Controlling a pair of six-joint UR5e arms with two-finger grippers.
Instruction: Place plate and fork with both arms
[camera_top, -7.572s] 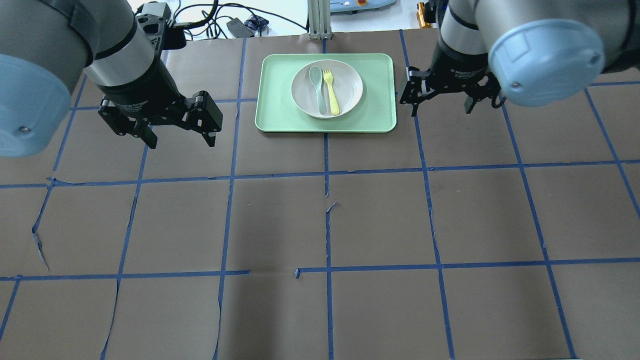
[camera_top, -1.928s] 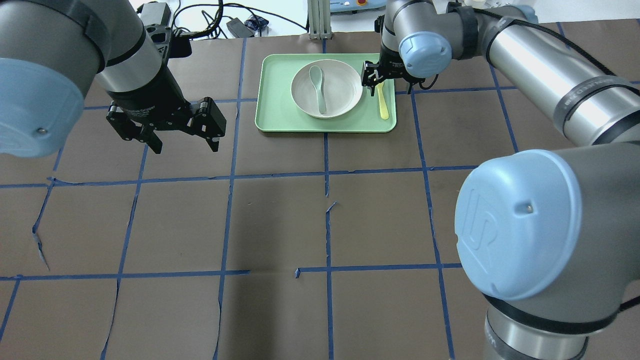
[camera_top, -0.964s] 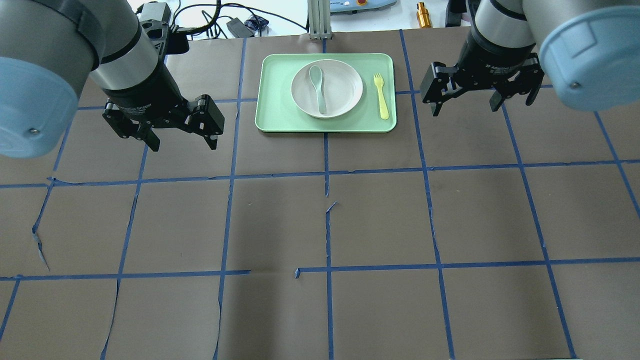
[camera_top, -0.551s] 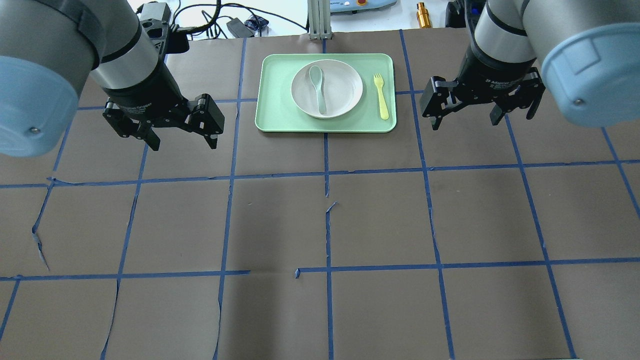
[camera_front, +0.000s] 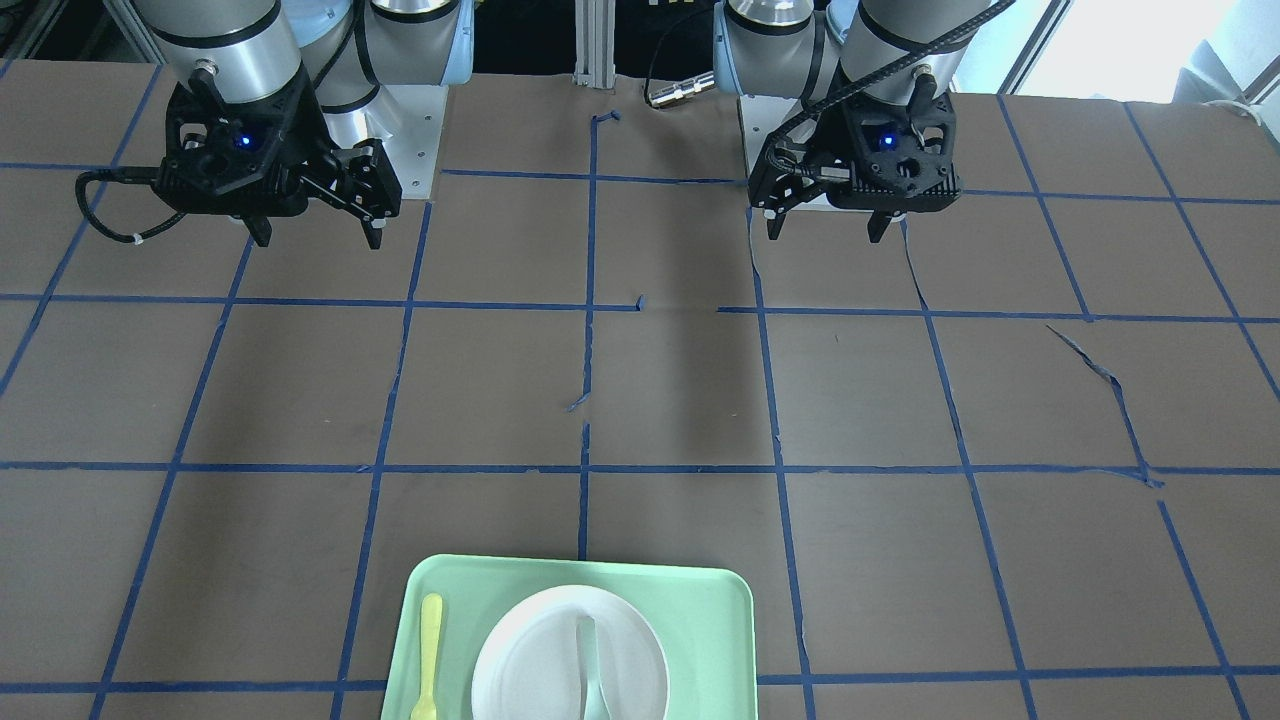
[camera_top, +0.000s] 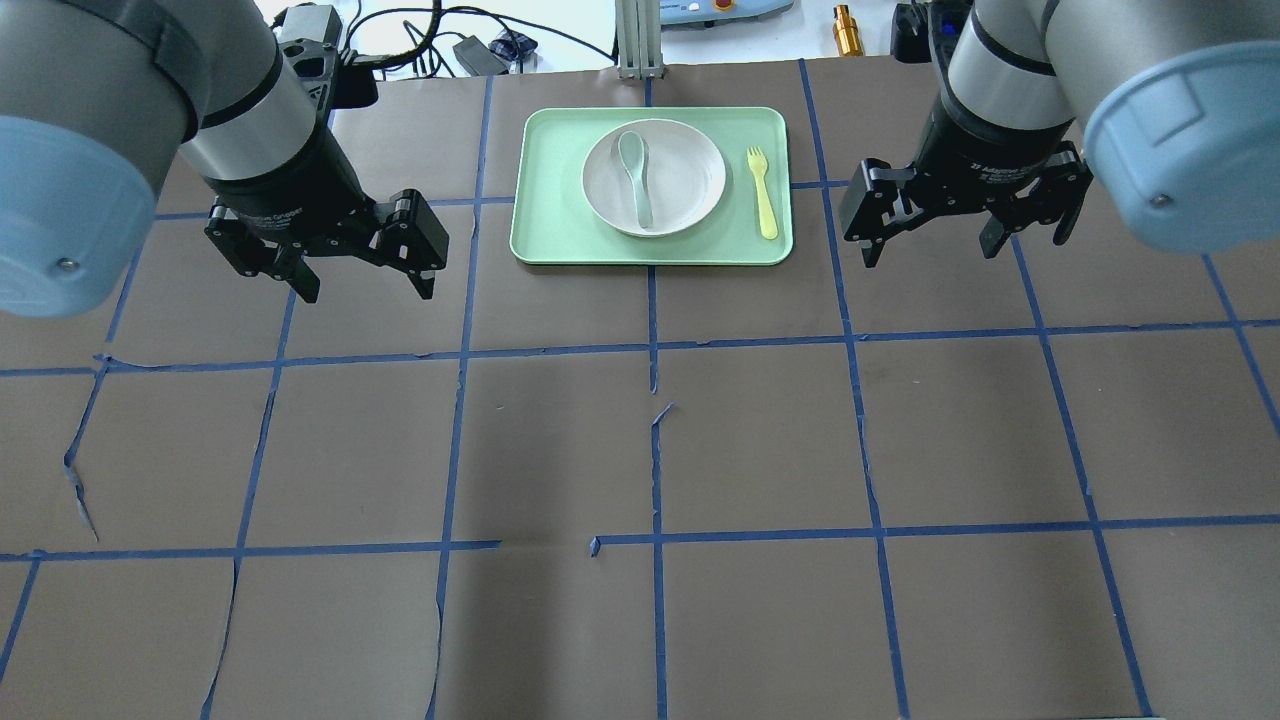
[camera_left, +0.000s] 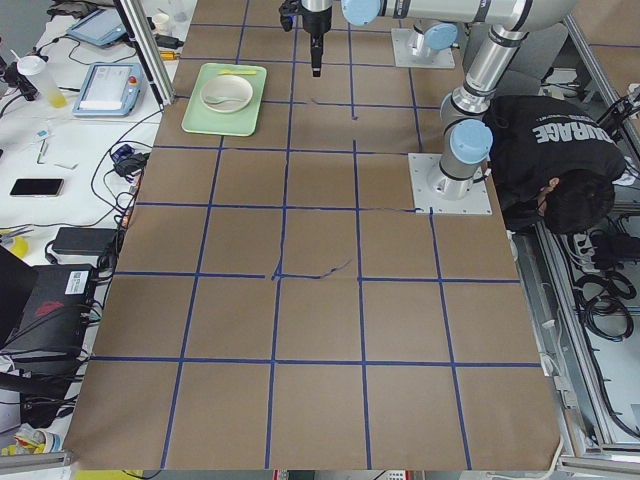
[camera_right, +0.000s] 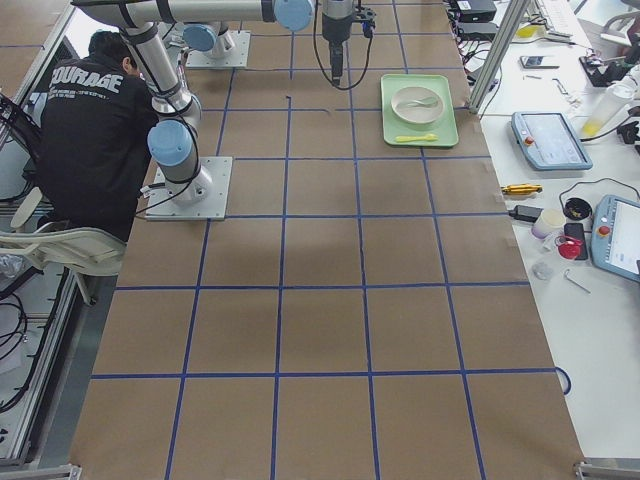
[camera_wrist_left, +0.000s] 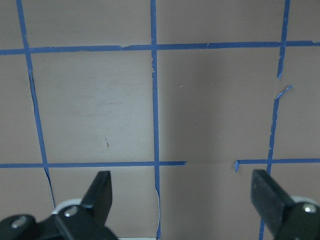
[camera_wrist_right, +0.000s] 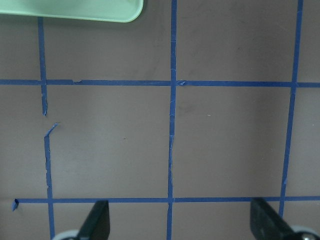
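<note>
The left end effector (camera_top: 367, 285) hangs above the bare brown surface (camera_top: 760, 430) at the left of the overhead frame, fingers wide apart and holding nothing. The right end effector (camera_top: 930, 255) hangs at the upper right, likewise spread and empty, just beside the right edge of the green tray (camera_top: 550, 220).

The round off-white plate (camera_top: 690, 170) sits in the tray's middle, at top centre of the overhead frame, with a grey-green spoon (camera_top: 635, 180) lying in it. The small yellow fork (camera_top: 762, 195) lies flat on the tray to the right of the plate, apart from it, tines toward the frame's top.

In the front-facing view the tray's lower part is cut off by the bottom edge, so the plate (camera_front: 530, 660) and fork (camera_front: 430, 650) show only in part. That view alone shows a blue light on each end effector.

The left wrist view shows only taped paper between two spread fingers (camera_wrist_left: 102, 192). The right wrist view adds a corner of the tray at its upper left.

Only the side views show a person in a black shirt (camera_left: 545, 150) bent beside the robot's base.
</note>
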